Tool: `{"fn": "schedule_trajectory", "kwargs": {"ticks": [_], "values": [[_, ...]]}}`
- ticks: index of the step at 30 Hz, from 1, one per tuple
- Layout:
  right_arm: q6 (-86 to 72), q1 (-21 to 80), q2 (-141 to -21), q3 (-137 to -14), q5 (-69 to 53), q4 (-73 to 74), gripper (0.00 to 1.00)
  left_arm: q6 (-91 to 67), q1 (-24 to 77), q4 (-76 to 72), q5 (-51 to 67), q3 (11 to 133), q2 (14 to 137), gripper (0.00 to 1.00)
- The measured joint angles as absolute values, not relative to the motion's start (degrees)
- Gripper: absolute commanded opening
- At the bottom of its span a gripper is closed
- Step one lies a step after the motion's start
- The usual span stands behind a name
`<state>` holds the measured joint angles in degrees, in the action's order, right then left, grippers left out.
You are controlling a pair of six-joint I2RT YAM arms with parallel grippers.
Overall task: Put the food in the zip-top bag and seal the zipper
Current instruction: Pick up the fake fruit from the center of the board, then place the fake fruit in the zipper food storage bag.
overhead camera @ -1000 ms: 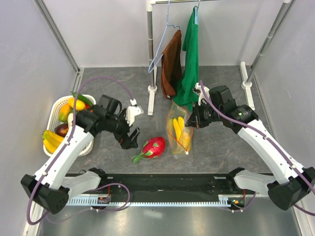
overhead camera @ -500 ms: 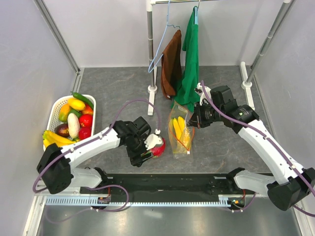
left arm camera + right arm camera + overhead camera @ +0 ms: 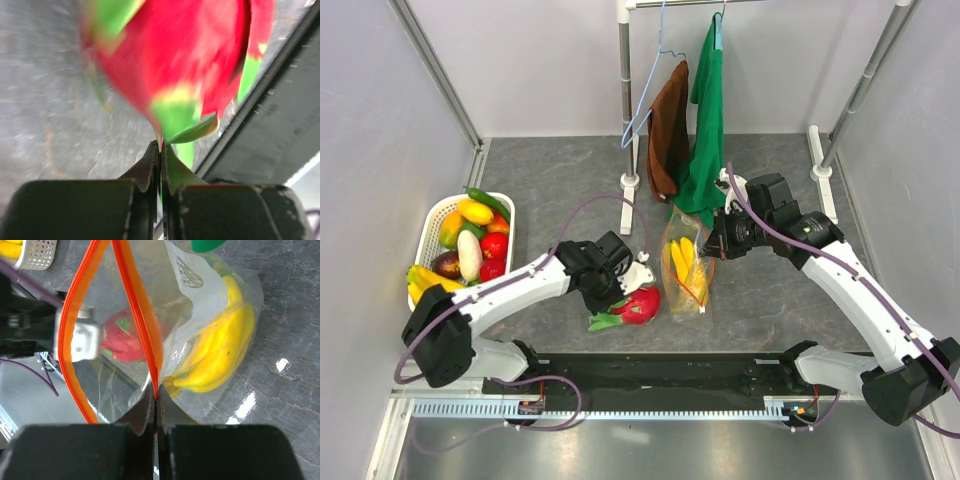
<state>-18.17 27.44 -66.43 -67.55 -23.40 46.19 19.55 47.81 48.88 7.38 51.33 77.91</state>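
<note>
Left gripper (image 3: 160,150): jaws drawn together, clamped on a thin green leaf tip of the red fruit (image 3: 170,60). The wrist view is blurred, so it cannot be told whether the fruit is clear of the surface (image 3: 550,170) or resting on it. From above, the fruit sits close to the near edge of the surface, just left of the zip-top bag (image 3: 682,275) and apart from it. Right gripper (image 3: 156,395): jaws together, pinching the red-orange zipper (image 3: 135,305) at the bag's upper edge. The two zipper strips stand apart above that grip, so the mouth of the bag is open. A bunch of yellow bananas (image 3: 225,350) lies inside the bag against its right-hand wall, and the red fruit shows through the clear plastic on the far side of the mouth. The bag is held up by its top edge, with its lower end on the surface. At the left edge of the surface a white basket (image 3: 435,215) holds the remaining food: a whitish long piece (image 3: 470,255), a red piece (image 3: 494,245), and yellow and green pieces; a banana bunch (image 3: 425,282) overhangs its near rim.
</note>
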Motion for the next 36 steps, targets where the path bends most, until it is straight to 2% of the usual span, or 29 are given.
{"fn": "schedule_trajectory", "kwargs": {"ticks": [4, 10, 19, 28, 36], "values": [[-18.17, 27.35, -66.39, -67.55, -23.42, 46.22, 0.0, 19.55, 47.81, 57.23, 7.55, 60.29, 72.95, 0.02], [-17.96, 27.24, -65.8, -67.55, -23.38, 46.33, 0.0, 19.4, 47.75, 68.14, 10.2, 85.67, 70.0, 0.02], [-18.41, 27.24, -65.25, -67.55, -23.97, 46.24, 0.0, 17.91, 47.75, 77.23, 14.41, 113.82, 77.97, 0.02], [-19.2, 26.7, -66.5, -68.9, -23.2, 46.5, 0.0, 13.76, 47.62, 79.44, 19.84, 110.63, 89.89, 0.02], [-19.29, 27.05, -65.89, -69.95, -22.02, 47.37, 0.0, 11.94, 42.09, 79.53, 21.91, 104.55, 91.2, 0.02]]}}
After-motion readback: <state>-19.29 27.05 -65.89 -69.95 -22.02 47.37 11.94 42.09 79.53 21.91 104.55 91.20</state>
